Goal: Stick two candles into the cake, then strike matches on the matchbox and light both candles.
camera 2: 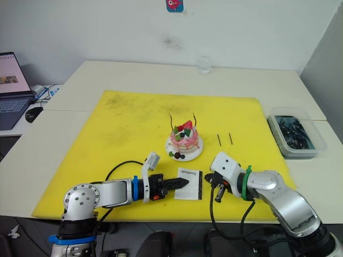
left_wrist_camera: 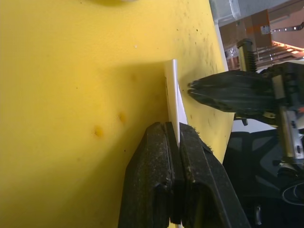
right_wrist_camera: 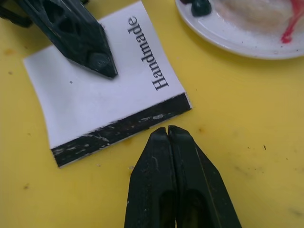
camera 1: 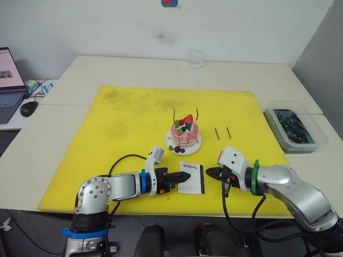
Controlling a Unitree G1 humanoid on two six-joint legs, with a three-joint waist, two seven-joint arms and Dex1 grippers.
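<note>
On yellow foam mat (camera 1: 123, 128), flat white matchbox (right_wrist_camera: 104, 99), scuffed black edge.

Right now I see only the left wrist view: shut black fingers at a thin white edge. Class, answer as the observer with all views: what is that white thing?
Observer: The matchbox, pinched between the left gripper's fingers, one above and one below.
Operator: Are the candles in?
Observer: Yes, both candles stand in the cake.
Operator: And the matches?
Observer: Both matches lie on the mat to the right of the cake, in neither gripper.
</note>
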